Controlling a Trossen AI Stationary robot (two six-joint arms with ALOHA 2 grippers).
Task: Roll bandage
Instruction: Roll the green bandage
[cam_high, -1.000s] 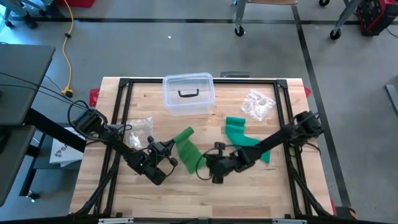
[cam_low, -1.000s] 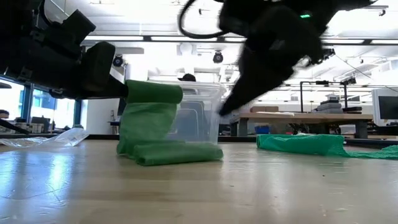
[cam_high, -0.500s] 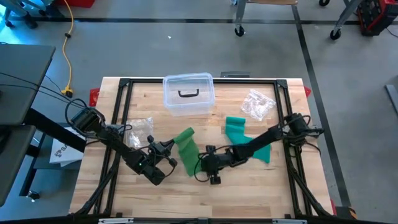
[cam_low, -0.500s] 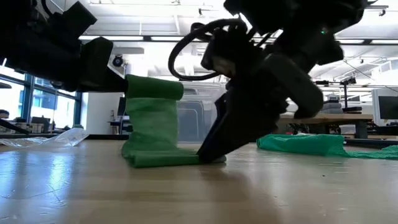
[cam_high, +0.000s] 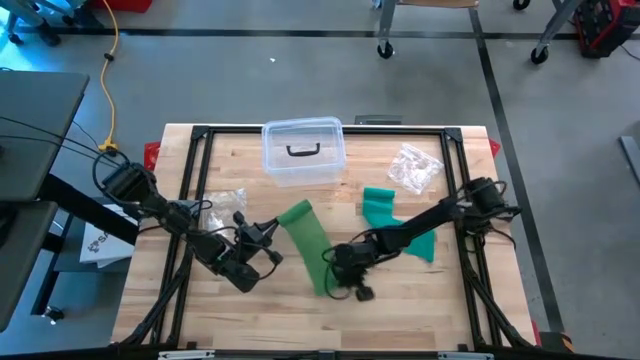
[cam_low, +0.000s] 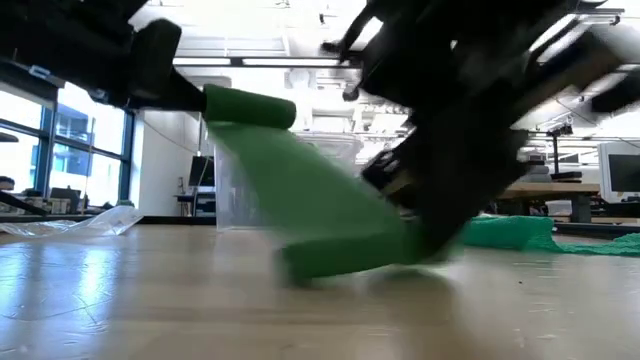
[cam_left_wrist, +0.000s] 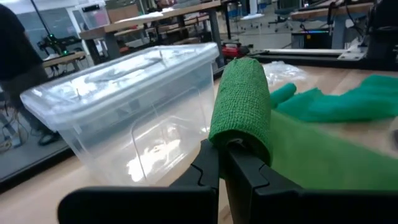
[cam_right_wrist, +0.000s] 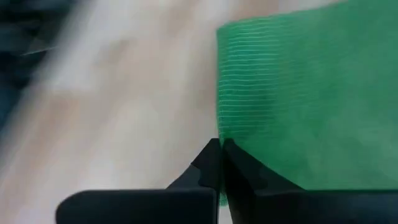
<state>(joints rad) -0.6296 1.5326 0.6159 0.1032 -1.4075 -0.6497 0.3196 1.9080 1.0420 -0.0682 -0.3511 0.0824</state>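
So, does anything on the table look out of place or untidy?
Nothing is spilled or damaged. A second green bandage lies crumpled and unrolled near the right arm, and two crinkled clear wrappers lie loose on the table.

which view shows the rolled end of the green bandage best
The left wrist view: the rolled end stands mid-frame, sharp, pinched in the left end effector. The low view shows it side-on, the high view only as a small green patch, and the right wrist view shows just flat bandage.

Blocking mid-table: green bandage (cam_high: 308, 240) stretching between both grippers. Crowding far edge: clear bin (cam_high: 303, 151), plastic wrapper (cam_high: 414, 167). Leaving near table (cam_high: 290, 318) strip open.
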